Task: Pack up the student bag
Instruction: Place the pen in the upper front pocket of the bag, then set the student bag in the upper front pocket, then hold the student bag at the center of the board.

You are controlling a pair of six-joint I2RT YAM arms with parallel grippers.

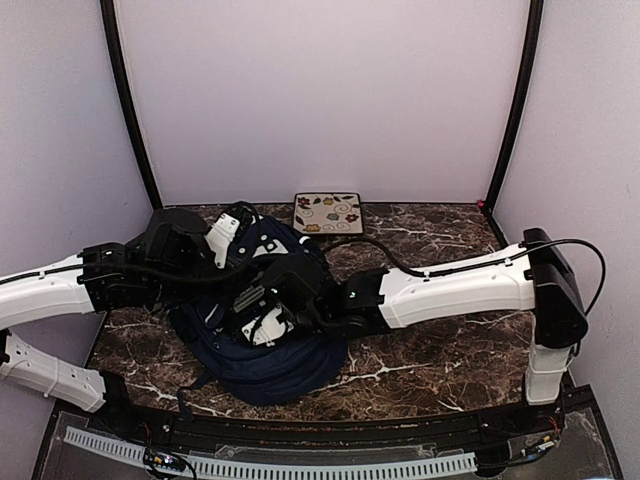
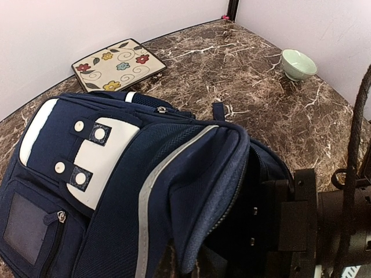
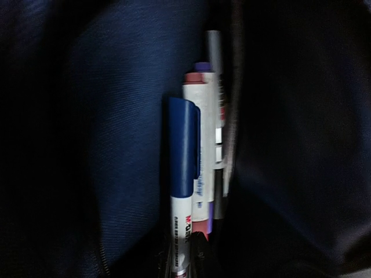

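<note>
One soft, floppy bag (image 2: 116, 174) slumps on the counter (image 1: 430, 350), probably best held by its flap (image 2: 203, 174), which left fingers (image 1: 222, 240) clench, while right fingers (image 3: 198, 258) release markers (image 3: 185, 168) inside.

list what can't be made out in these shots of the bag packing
right gripper: top view, fingers sunk in the student bag; right wrist view too dark to show them, so open or shut is unclear
markers: right wrist view, label print blurred, blue-capped one's lower end cut off by the bottom edge
bag interior: left wrist view, opening in shadow, contents unseen
</note>
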